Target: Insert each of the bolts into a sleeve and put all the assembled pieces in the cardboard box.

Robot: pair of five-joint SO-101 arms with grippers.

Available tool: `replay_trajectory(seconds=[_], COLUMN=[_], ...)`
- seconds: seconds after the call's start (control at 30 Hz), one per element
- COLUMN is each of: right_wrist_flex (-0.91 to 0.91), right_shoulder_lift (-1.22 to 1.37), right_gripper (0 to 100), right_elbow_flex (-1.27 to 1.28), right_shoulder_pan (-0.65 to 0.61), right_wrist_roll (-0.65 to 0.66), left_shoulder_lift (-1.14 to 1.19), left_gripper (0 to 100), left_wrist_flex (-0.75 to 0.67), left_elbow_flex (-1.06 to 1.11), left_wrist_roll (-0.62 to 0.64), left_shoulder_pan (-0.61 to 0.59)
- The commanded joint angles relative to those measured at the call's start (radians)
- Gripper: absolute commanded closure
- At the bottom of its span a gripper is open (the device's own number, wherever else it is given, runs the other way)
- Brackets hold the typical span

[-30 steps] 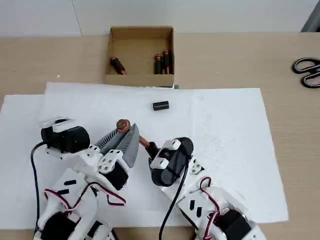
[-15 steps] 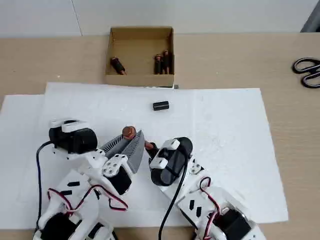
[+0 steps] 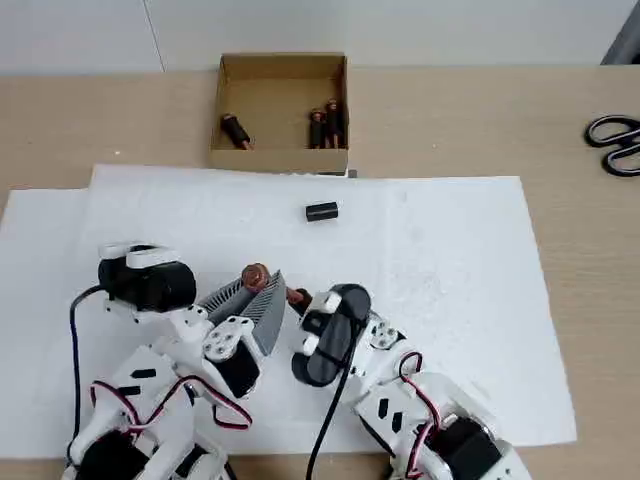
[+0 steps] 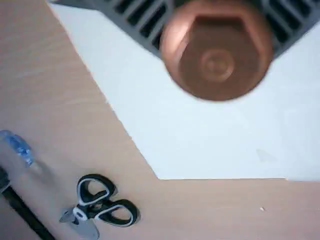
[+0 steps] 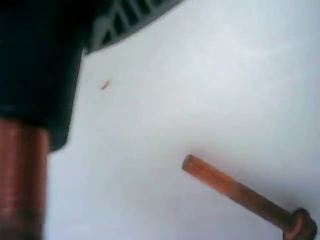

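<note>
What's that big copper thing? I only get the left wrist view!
Observer: That's a bolt, head up in the left end effector. The high view shows a loose sleeve on the paper beyond it.
Operator: Where's the box?
Observer: The box sits past the paper's far edge, with three pieces inside.
Operator: Are there more bolts?
Observer: Yes. The right wrist view shows a second bolt, with no sleeve, seemingly lying on the paper.
</note>
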Motion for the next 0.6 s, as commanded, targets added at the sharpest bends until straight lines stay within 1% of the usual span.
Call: replay_trajectory(seconds=[0.0, 0.17, 0.43, 0.57], right_wrist_flex=[-0.028, -0.03, -0.036, -0.038], right_shoulder_lift=[-0.002, -0.002, -0.025, -0.033], right_gripper=[99.5, 99.5, 99.5, 99.5], right_elbow_flex=[-0.06, -0.058, -0.06, -0.06], right_shoulder_pan=[-0.01, -0.01, -0.01, -0.007], right_wrist_roll=[0.04, 0.041, 0.043, 0.074], left_shoulder_lift=[0.011, 0.011, 0.011, 0.011], left_gripper=[99, 99, 99, 99], left_wrist_flex=[0.029, 0.078, 0.08, 0.063], left_elbow_flex=[-0.025, -0.028, -0.03, -0.091], left_wrist_roll=[-0.052, -0.061, -0.066, -0.06], left_shoulder_pan=[0.009, 0.014, 0.021, 0.015])
